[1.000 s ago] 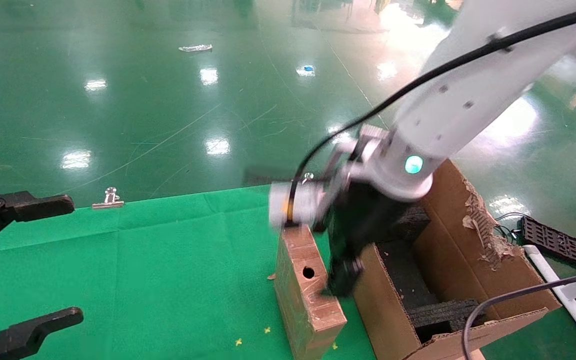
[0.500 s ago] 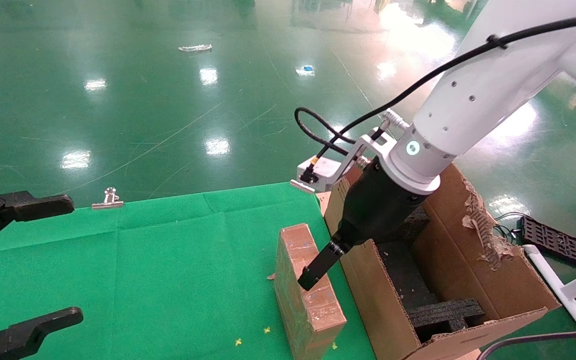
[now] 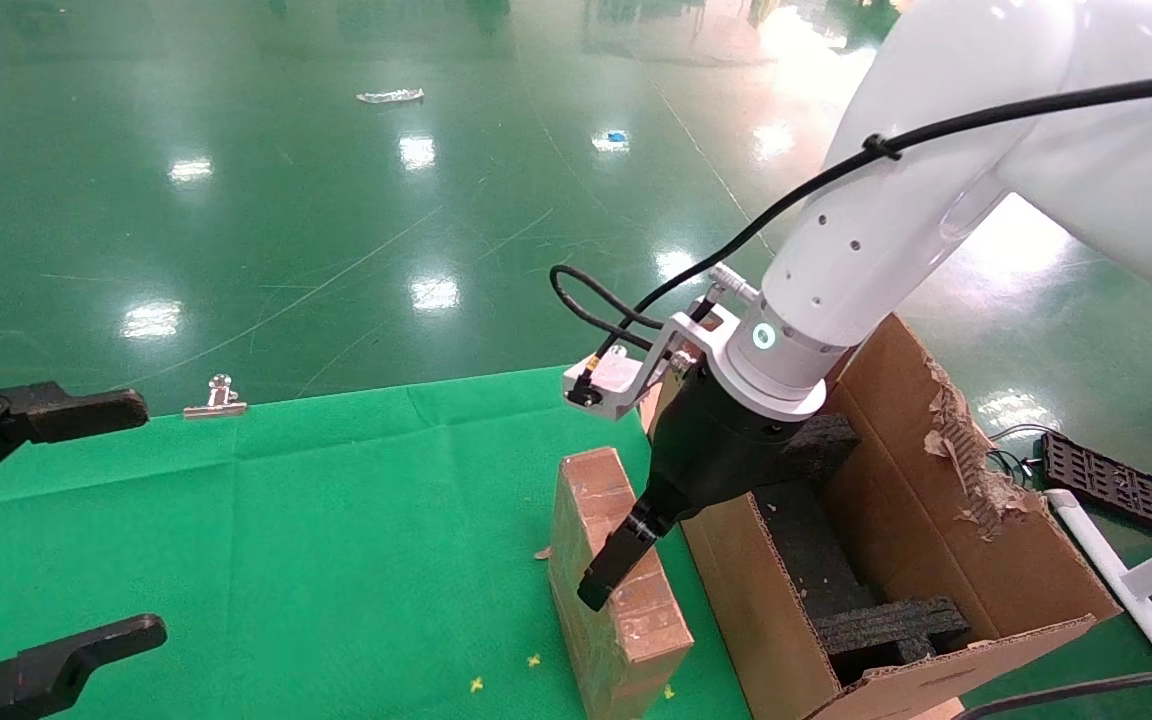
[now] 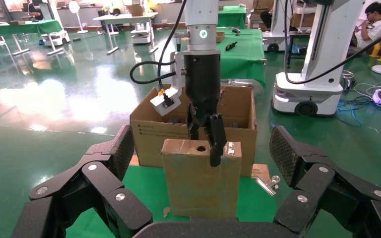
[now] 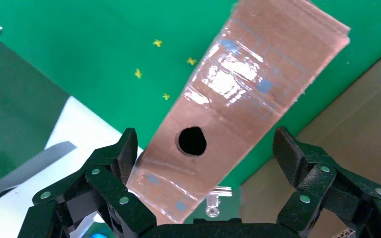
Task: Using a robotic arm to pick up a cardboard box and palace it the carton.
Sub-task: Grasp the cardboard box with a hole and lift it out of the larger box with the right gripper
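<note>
The carton [image 3: 946, 520] stands just beside the cardboard box [image 3: 616, 590] on the green worktop [image 3: 286, 540], a binder clip [image 3: 218, 397] at the far edge. The right gripper [image 5: 203, 163] is spread wide, straddling the box's top without touching it. The right wrist view shows the hole. The left gripper [image 3: 86, 520] is parked open at the left.

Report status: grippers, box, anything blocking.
Right gripper open, straddling cardboard box top. Left gripper open, parked far left. Box upright on green cloth beside carton, ungrasped. No obstruction seen between them.
</note>
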Controlling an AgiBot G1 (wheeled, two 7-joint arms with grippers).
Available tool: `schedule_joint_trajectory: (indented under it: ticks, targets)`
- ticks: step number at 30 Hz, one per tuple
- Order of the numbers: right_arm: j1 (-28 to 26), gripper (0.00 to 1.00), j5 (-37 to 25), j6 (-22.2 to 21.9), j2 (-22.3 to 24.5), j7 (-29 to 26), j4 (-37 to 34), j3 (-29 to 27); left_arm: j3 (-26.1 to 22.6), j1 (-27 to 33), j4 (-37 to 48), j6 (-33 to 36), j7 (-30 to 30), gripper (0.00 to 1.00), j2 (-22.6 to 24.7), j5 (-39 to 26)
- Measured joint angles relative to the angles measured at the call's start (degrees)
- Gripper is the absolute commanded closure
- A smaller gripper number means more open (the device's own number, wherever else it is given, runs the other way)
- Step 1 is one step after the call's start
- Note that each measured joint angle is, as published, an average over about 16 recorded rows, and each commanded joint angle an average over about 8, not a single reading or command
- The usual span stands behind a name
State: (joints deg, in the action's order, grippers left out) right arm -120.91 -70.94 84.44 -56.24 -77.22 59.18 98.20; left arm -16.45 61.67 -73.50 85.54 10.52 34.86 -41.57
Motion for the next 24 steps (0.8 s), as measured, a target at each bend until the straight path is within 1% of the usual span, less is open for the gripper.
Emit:
schedule_joint_trajectory:
  ticks: [1,2,3,5,7,8,9,24]
  targets:
    - [0.03,0.93,-0.21,-0.09,-0.07,-0.18,0.20,0.10,0.00,0.00,0.00,0.00,0.00,0.34,0.00,0.00]
    - [0.05,0.98,-0.40,-0.18,-0.11,-0.36,0.42,0.19,-0.01,0.00,0.00,0.00,0.00,0.46,0.00,0.01]
    - [0.06,1.00,-0.59,-0.27,-0.12,-0.54,0.66,0.28,-0.01,0.00,0.00,-0.01,-0.01,0.59,0.00,0.01]
    - [0.07,1.00,-0.95,-0.42,-0.09,-0.93,1.14,0.45,-0.02,0.00,0.00,-0.01,-0.01,0.82,-0.01,0.01]
    - [0.08,1.00,-1.23,-0.53,-0.01,-1.33,1.62,0.61,-0.03,0.01,0.00,-0.01,-0.01,0.95,-0.01,0.02]
    - [0.09,1.00,-1.35,-0.57,0.05,-1.52,1.83,0.68,-0.03,0.01,0.00,-0.01,-0.02,0.99,-0.01,0.02]
    - [0.10,1.00,-1.44,-0.61,0.12,-1.69,2.03,0.74,-0.03,0.01,0.00,-0.02,-0.02,1.00,-0.01,0.02]
    - [0.33,1.00,-2.04,-0.97,1.15,-2.57,3.49,1.15,-0.09,0.02,0.00,-0.04,-0.05,1.00,-0.04,0.06]
